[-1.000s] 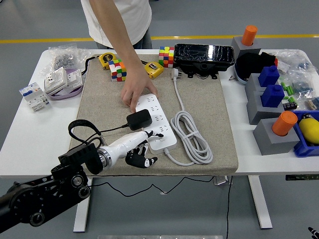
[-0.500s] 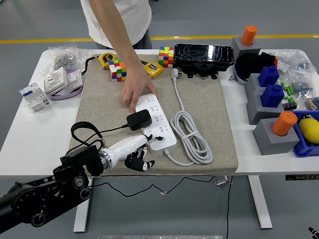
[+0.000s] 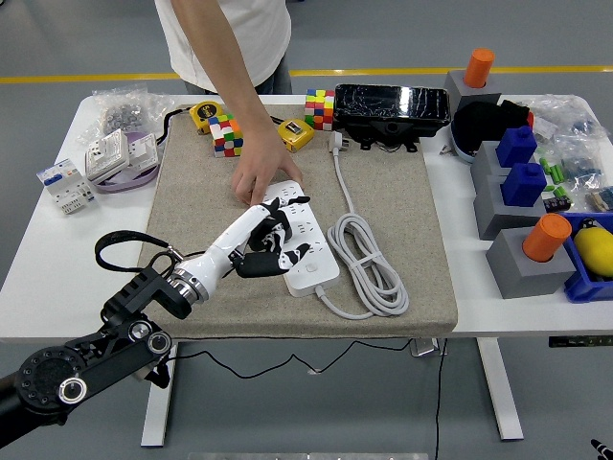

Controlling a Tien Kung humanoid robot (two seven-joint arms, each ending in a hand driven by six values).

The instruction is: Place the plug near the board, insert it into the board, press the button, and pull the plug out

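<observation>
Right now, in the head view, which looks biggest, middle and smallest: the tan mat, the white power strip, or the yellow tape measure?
1. Tan fabric mat, by far the largest.
2. White power strip.
3. Yellow tape measure, smallest; it sits farther away, but the gap looks clear anyway.

white power strip (image 3: 302,238), black plug (image 3: 259,264), beige mat (image 3: 402,240), multicoloured cubes (image 3: 320,108)
</observation>
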